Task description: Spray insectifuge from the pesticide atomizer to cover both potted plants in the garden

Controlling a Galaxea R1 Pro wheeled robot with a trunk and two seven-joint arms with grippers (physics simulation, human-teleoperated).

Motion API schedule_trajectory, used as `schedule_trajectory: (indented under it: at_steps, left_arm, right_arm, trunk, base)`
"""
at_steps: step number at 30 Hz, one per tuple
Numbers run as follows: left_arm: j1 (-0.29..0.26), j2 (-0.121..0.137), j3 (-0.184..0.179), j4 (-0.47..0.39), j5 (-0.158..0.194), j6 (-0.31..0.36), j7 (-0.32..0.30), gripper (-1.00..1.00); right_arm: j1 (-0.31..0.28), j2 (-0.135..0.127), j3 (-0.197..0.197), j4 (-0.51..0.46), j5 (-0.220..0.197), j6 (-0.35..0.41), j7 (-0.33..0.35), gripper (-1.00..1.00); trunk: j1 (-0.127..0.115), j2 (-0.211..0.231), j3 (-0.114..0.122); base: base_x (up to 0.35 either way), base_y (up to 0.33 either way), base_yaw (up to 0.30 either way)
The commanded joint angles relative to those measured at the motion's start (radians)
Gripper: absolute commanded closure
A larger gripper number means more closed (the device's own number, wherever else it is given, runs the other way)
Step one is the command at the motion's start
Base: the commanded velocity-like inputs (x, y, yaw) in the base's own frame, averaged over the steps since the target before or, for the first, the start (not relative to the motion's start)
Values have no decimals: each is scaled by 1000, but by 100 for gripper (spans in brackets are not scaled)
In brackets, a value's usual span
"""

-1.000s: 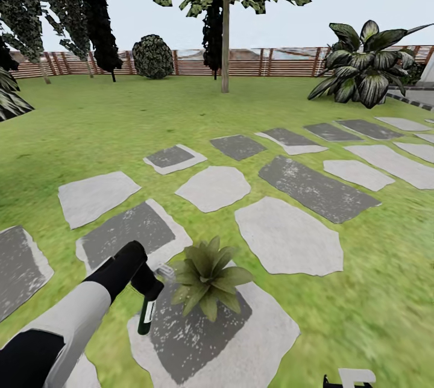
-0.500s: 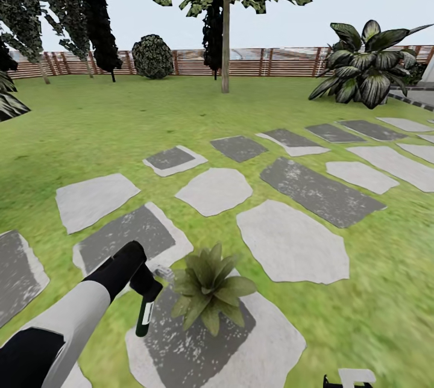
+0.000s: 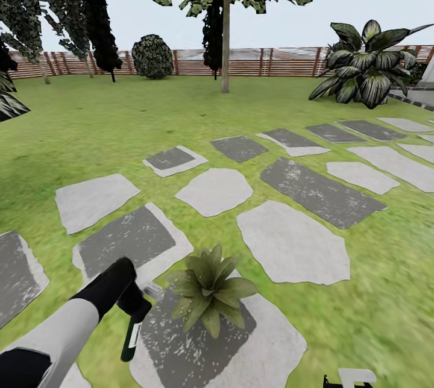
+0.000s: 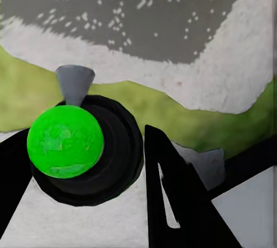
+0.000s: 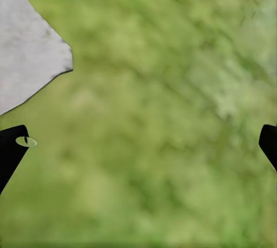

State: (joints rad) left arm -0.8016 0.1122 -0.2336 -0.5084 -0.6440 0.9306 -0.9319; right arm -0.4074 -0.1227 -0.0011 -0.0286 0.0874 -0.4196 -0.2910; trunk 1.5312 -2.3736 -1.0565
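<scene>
Risk of overspray: green pesticide atomizer with pale grey trigger head [image 3: 134, 328], clamped in left jaws [image 3: 137, 309], hangs just beside small green-leaved potted plant [image 3: 209, 291] on grey stepping stone [image 3: 265, 346]. Nozzle possibly off target. Right jaws [image 5: 138, 144] apart, over lawn [image 5: 161, 86].

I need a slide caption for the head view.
Left claw holds green spray bottle beside leafy potted plant on grey stone.
</scene>
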Motion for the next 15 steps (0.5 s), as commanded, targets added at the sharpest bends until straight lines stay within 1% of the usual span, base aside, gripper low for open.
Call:
schedule_trajectory:
  at_steps: [1,2,6,12,15]
  left_arm:
    - [1,-2,-3,-1,-9,1,-10,100]
    - [2,-4,-3,-1,-10,1,-10,100]
    - [1,7,4,-12,-8,7,-12,100]
    - [1,5,2,-5,-8,6,-11,100]
    - [1,1,0,-3,-9,4,-10,100]
  right_arm:
    - [-1,0,0,1,9,-1,-7,-100]
    - [-1,0,0,1,9,-1,-7,-100]
    - [-1,0,0,1,9,-1,-7,-100]
    - [-1,0,0,1,9,-1,-7,-100]
    - [-1,0,0,1,9,-1,-7,-100]
  trunk:
    - [0,0,-1]
    - [0,0,-1]
    - [0,0,-1]
    - [0,0,-1]
    - [0,0,-1]
  base:
    - [0,0,0]
    - [0,0,0]
    - [21,2,0]
    - [263,127,0]
    - [168,107,0]
